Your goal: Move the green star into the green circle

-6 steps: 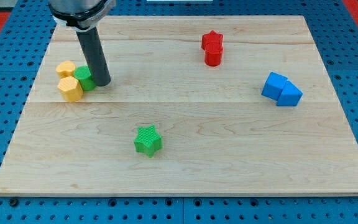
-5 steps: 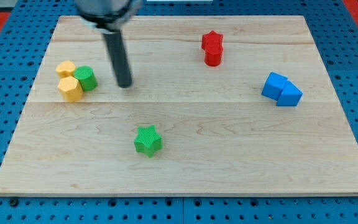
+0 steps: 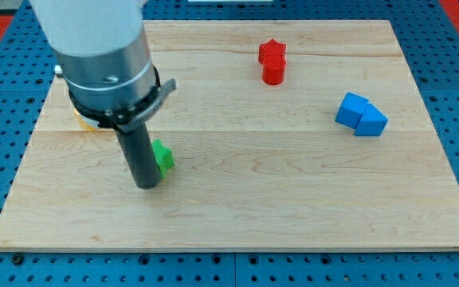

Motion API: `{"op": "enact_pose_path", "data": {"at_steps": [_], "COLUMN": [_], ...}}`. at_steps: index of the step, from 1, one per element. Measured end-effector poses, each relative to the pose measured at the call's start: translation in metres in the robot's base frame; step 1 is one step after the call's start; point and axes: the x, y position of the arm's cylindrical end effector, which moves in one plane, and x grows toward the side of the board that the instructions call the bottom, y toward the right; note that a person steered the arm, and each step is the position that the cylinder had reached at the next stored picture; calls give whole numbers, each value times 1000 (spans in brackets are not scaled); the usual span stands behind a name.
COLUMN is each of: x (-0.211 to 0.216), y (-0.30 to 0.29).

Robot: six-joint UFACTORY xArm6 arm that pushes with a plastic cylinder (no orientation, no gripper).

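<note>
The green star point(image 3: 163, 157) lies on the wooden board point(image 3: 293, 191) left of centre, partly hidden behind my rod. My tip point(image 3: 147, 185) rests on the board at the star's lower left, touching or very close to it. The arm's grey body covers the upper left of the board, so the green circle does not show. Only a sliver of a yellow block point(image 3: 86, 123) shows under the arm at the left.
A red star point(image 3: 272, 53) sits just behind a red cylinder point(image 3: 273, 73) near the view's top centre. Two blue blocks point(image 3: 361, 115) lie together at the view's right.
The rod left the green circle, swung right, then down to the green star. The star has shifted up and to the left. The arm now hides the green circle and most yellow blocks.
</note>
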Motion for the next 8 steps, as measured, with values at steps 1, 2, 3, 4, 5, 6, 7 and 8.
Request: {"op": "enact_pose_path", "data": {"at_steps": [1,2,3,4,5,6,7,8], "x": [-3,-3,-10,-36,-61,-72,-72,-78], "y": [40,77,55,23,-11,-29,-31,-41]}}
